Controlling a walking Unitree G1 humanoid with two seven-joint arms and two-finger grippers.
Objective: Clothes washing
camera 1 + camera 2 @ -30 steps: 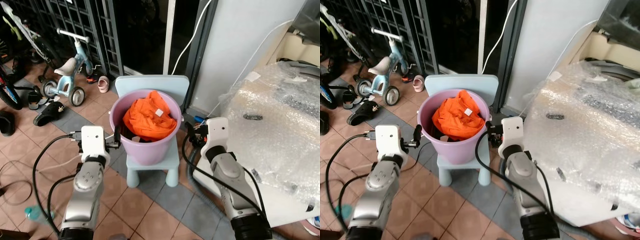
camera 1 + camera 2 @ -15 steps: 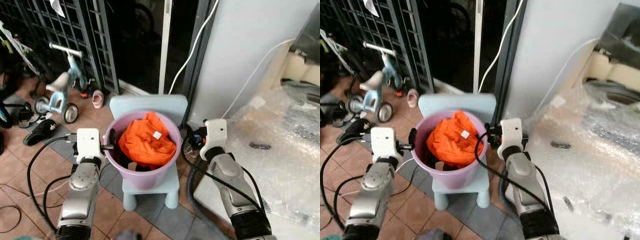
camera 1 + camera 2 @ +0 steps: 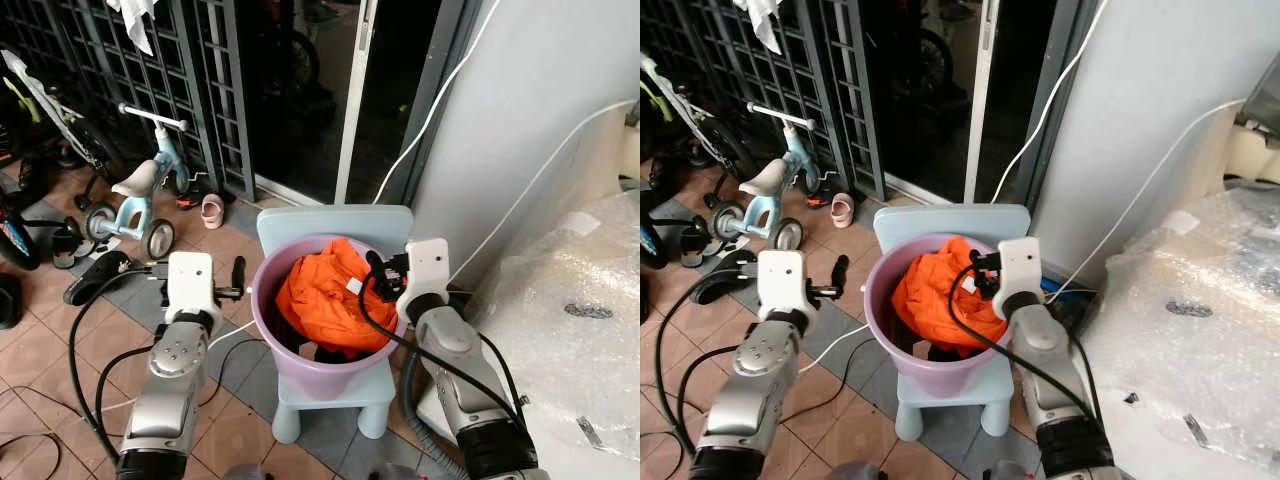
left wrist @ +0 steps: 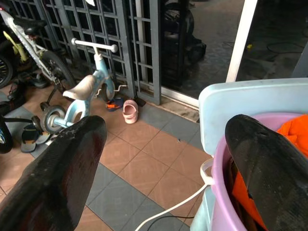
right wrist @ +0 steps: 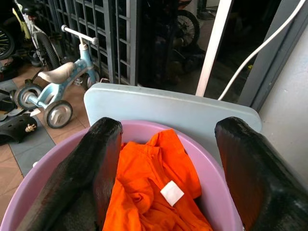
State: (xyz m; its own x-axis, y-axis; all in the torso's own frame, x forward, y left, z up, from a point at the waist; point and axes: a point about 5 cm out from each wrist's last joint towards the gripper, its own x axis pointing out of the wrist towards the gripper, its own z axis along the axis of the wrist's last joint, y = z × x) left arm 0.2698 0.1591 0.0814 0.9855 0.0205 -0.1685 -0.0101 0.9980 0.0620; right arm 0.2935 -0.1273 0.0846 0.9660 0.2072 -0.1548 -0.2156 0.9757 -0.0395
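A purple bucket (image 3: 320, 378) stands on a light blue child's chair (image 3: 335, 222). An orange garment (image 3: 325, 300) with a small white tag is heaped inside it, over something dark. My right gripper (image 3: 378, 275) is open, over the bucket's right rim, and its fingers (image 5: 96, 159) straddle the garment in the right wrist view. Just outside the bucket's left rim, my left gripper (image 3: 238, 272) is open and holds nothing. One of its fingers (image 4: 262, 159) lies in line with the bucket's rim.
A bulky appliance under bubble wrap (image 3: 570, 330) fills the right side, against a white wall (image 3: 560, 90). At the left are a child's tricycle (image 3: 140, 195), slippers (image 3: 100, 275), a pink shoe (image 3: 211, 211) and a metal gate (image 3: 120, 80). Cables trail over the tiled floor.
The camera has moved, so the bucket sits further right in view. Relative to the bucket, my right gripper has come from beside the right rim to over the clothes.
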